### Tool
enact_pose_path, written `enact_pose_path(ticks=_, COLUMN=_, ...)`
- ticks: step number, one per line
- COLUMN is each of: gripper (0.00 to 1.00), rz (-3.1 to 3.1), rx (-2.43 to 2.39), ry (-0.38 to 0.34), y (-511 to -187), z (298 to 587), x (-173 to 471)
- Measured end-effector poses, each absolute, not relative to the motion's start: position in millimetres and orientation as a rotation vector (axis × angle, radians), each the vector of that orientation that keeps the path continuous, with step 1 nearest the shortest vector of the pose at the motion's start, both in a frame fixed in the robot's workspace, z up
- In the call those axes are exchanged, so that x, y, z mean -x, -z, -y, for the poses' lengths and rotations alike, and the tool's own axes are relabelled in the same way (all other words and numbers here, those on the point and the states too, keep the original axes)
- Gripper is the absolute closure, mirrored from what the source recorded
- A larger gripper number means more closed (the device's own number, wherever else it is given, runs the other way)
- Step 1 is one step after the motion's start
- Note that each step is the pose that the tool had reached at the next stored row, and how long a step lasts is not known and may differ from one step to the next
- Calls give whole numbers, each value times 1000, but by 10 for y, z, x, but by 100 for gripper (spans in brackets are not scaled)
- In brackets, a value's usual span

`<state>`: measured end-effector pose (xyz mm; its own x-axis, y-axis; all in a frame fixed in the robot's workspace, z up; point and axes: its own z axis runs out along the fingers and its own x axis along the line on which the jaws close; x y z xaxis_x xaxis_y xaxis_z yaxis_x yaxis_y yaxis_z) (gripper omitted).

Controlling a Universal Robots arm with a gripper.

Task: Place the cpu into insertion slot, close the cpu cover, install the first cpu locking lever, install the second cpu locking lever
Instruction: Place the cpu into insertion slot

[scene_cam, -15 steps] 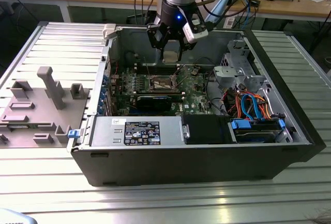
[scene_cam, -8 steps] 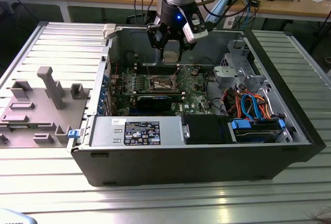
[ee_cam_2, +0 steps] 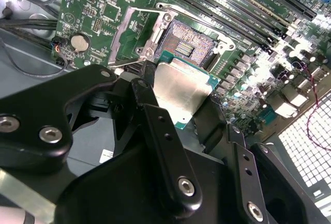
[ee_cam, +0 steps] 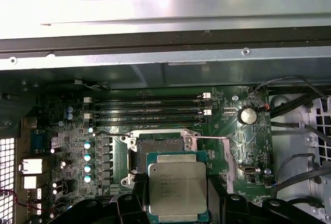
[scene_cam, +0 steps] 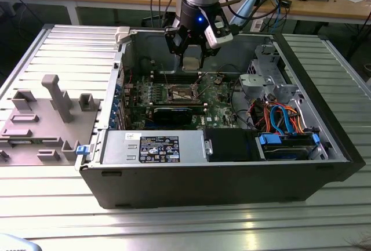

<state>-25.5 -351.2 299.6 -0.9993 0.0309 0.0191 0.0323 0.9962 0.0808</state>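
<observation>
In the first wrist view the gripper [ee_cam: 176, 185] held the cpu [ee_cam: 177, 193] clamped flat by opposite edges, while the bare insertion slot [ee_cam: 158, 149] lay just ahead, below it.

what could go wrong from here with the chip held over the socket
1. The gripper holds the chip by its edges alone. A slip could drop it onto the bare contacts of the open socket.
2. In both wrist views the chip looks offset from the socket, so lowering it now might set a corner down on its rim.
</observation>
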Motion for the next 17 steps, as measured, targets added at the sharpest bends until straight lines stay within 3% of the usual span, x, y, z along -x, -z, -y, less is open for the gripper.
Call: enact_pose_path(ticks=17, gripper=45, rz=3121, rx=71, ry=127, y=-2996, z=3512, x=255)
